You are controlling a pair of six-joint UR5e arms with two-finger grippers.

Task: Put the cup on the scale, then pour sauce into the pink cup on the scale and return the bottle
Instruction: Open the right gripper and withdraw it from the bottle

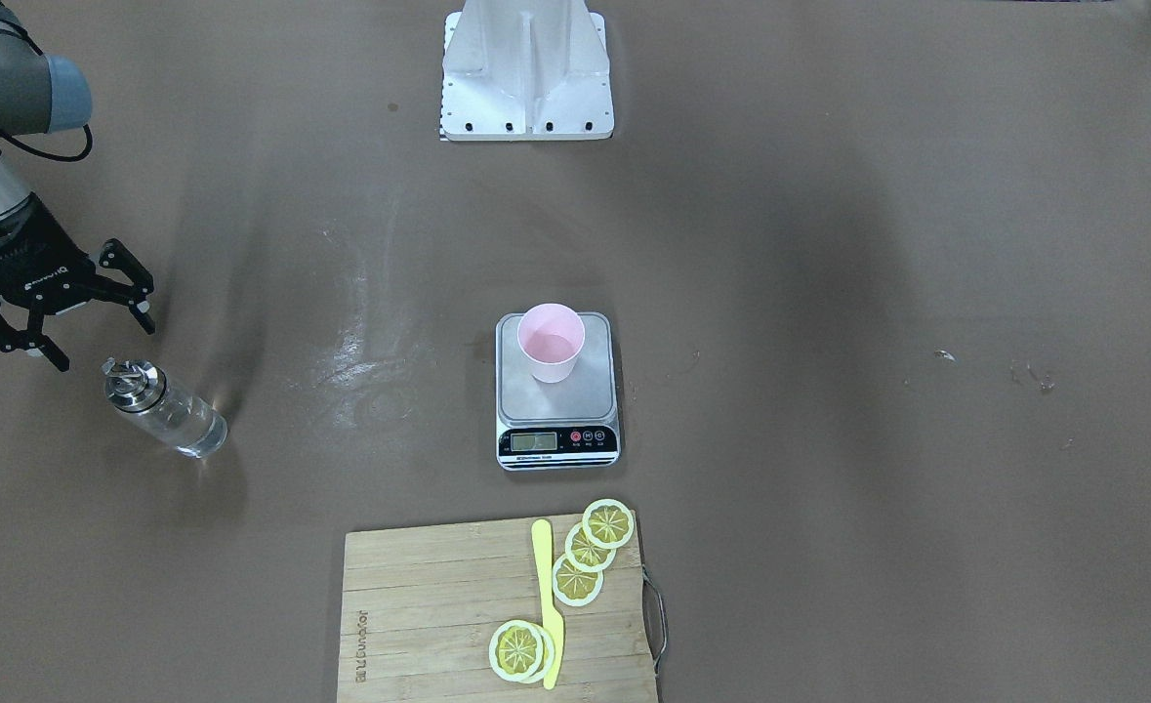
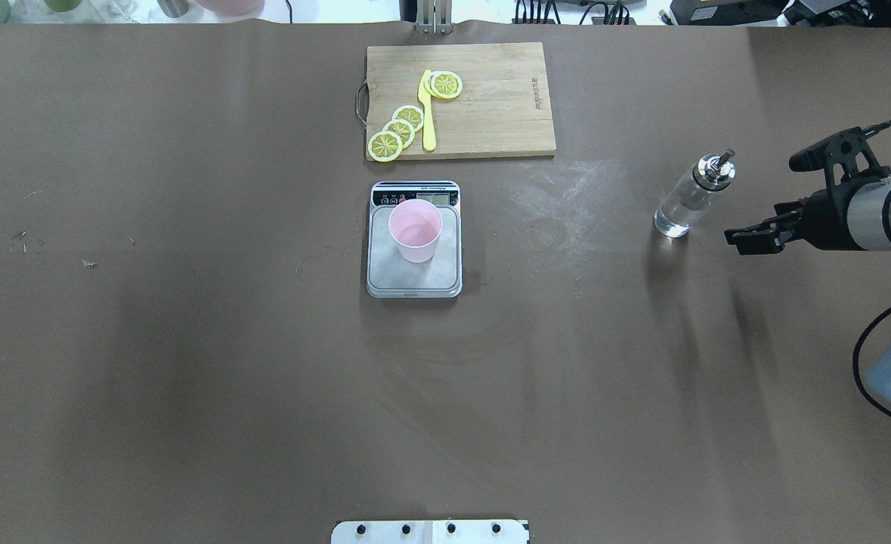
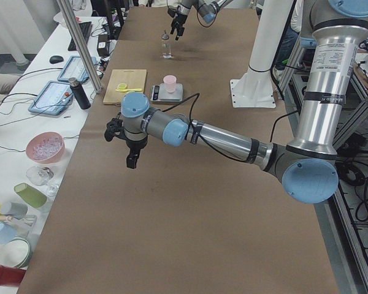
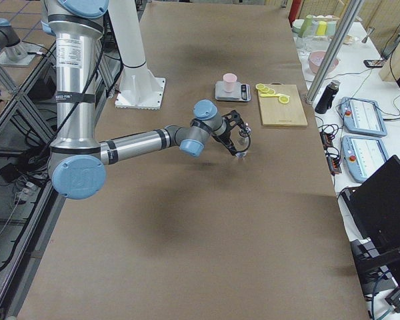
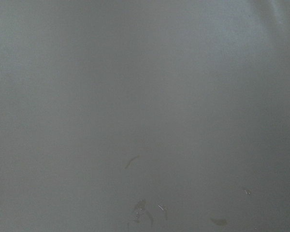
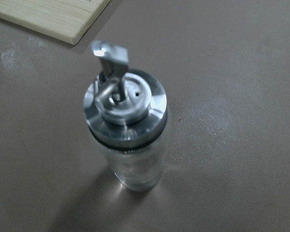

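The pale pink cup (image 1: 551,342) stands upright on the steel plate of the scale (image 1: 555,402) at the table's middle; both also show in the overhead view, the cup (image 2: 415,230) on the scale (image 2: 415,278). The clear glass bottle (image 1: 167,407) with its metal pourer cap stands on the table, with clear sauce (image 2: 678,211) in it. My right gripper (image 1: 102,340) is open and empty, just beside the bottle and apart from it. The right wrist view looks down on the bottle (image 6: 130,140). My left gripper (image 3: 129,147) hangs over bare table far from the scale; it is open.
A wooden cutting board (image 1: 438,605) with lemon slices (image 1: 590,552) and a yellow knife (image 1: 548,605) lies beyond the scale. The robot's white base (image 1: 526,68) is at the near table edge. Operators' things line the side bench (image 3: 46,147).
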